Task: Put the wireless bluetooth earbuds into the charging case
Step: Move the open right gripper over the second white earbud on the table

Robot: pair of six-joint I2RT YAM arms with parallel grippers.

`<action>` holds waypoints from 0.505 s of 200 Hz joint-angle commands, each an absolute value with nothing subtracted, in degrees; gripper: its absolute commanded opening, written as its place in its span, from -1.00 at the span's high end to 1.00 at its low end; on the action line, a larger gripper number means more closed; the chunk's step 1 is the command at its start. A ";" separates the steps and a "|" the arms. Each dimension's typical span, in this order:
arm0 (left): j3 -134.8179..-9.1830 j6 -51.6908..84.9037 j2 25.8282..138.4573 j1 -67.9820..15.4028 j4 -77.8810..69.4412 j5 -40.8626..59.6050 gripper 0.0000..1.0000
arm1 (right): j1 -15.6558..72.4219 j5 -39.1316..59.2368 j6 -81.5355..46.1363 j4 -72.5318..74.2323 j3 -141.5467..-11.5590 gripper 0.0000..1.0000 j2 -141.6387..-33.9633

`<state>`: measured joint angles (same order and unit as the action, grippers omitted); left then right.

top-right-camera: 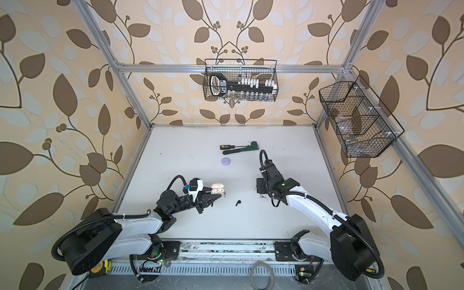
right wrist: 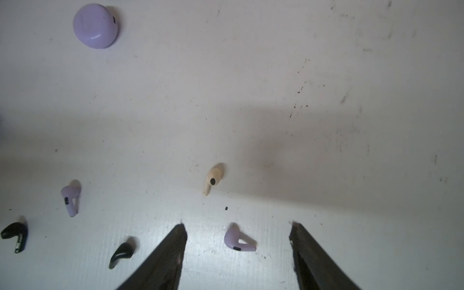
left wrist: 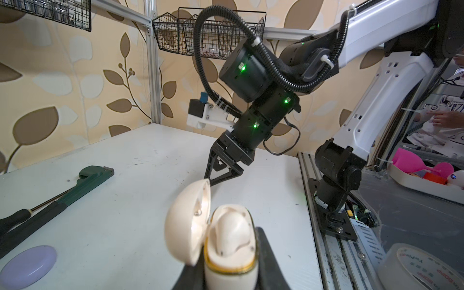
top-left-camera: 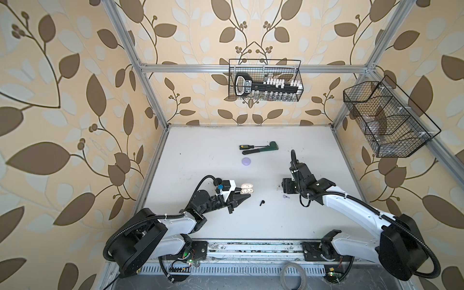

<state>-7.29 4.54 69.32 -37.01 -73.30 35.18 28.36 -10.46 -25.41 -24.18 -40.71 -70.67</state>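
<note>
Pinching open cream charging case (left wrist: 226, 233) with left gripper (left wrist: 227, 273); hovering over lavender earbud (right wrist: 236, 239) on table (right wrist: 251, 100) with right gripper (right wrist: 237, 224), jaws spread.

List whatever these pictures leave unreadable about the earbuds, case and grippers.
Cream charging case: left wrist view, close and blurred, but an earbud shows seated; too small in top views.
Left gripper: fingers cut off by that view's bottom edge.
Right gripper: hidden under its own wrist in both top views; the right wrist view cannot show exactly how far its open fingers are above the table.
Lavender earbud below them: a speck in top views.
</note>
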 commanded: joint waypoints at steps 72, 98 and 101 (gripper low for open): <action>-7.65 3.27 67.10 -36.65 -73.19 35.74 1.00 | 29.26 -10.26 -25.28 -22.24 -42.05 -0.23 -80.22; -7.81 3.12 65.79 -36.69 -71.59 35.57 1.00 | 29.66 -11.49 -25.27 -22.65 -43.46 -0.22 -82.79; -7.90 3.16 65.75 -36.66 -71.47 35.67 1.00 | 29.76 -11.51 -25.30 -22.74 -43.76 -0.21 -83.16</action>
